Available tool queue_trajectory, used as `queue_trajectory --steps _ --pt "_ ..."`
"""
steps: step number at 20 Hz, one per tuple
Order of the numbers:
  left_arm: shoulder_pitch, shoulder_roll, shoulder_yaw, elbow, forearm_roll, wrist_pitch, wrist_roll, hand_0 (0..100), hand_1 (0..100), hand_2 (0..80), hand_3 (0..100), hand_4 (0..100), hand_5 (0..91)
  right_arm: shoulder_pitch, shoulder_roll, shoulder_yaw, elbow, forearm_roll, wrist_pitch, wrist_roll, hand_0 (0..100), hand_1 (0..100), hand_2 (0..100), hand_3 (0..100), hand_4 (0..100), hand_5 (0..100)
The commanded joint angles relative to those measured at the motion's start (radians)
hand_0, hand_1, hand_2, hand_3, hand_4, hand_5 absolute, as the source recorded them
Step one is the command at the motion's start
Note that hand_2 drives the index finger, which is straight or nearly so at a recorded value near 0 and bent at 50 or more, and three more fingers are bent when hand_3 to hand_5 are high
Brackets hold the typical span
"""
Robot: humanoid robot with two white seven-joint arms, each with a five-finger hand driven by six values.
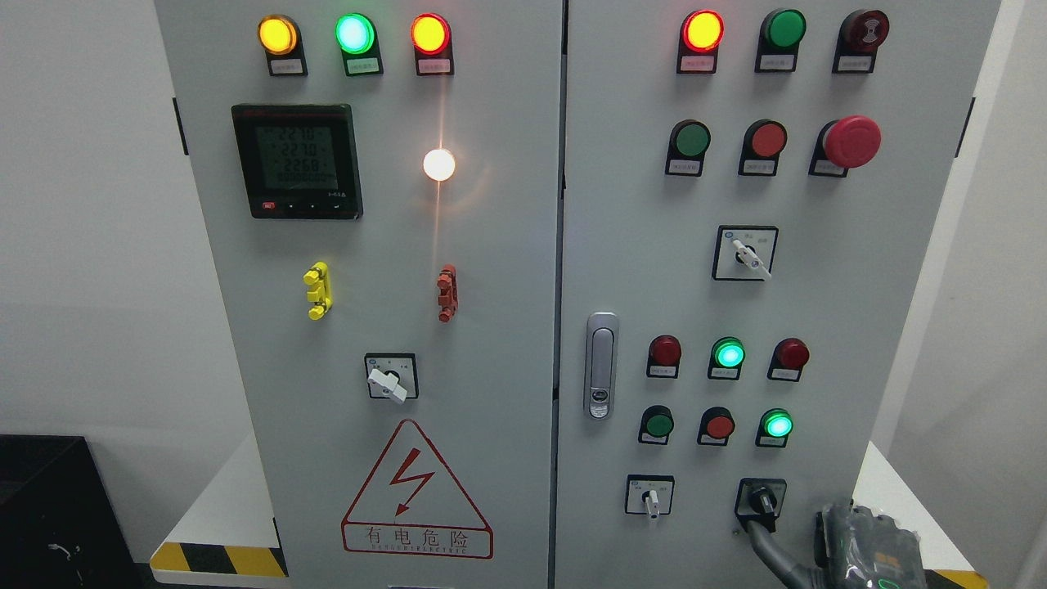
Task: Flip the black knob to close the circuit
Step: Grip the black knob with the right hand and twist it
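The black knob (761, 498) sits just up-left of the right hand (863, 548), one finger (765, 544) reaching it; grip unclear.

Right hand (859, 544): dark grey-green casing, ribbed and glossy, cropped by bottom picture edge. Small green glow low on casing, probably indicator light. One slim dark grey finger (765, 546), smooth, rounded, jointed look.
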Motion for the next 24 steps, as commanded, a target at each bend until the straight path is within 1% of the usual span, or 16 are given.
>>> queue_trajectory --steps 1,17,19,24 --pt "0.023 0.000 0.000 -0.031 -0.001 0.001 -0.001 12 56 0.0 0 0 0.0 -0.003 0.019 -0.020 -0.001 -0.005 0.000 0.006 0 0 94 100 95 98" --pt "0.023 0.000 0.000 -0.031 -0.001 0.001 -0.001 12 56 0.0 0 0 0.0 -0.022 0.019 -0.032 -0.004 -0.011 0.001 0.008 0 0 93 100 95 98" --pt "0.023 0.000 0.000 -0.031 0.000 0.001 -0.001 12 56 0.0 0 0 0.0 -0.021 0.011 -0.035 -0.006 -0.012 0.001 0.008 0 0 93 100 95 98" --pt "0.023 0.000 0.000 -0.031 0.000 0.001 -0.001 12 56 0.0 0 0 0.0 -0.021 0.005 -0.038 -0.009 -0.018 0.000 0.006 0 0 93 100 95 98"
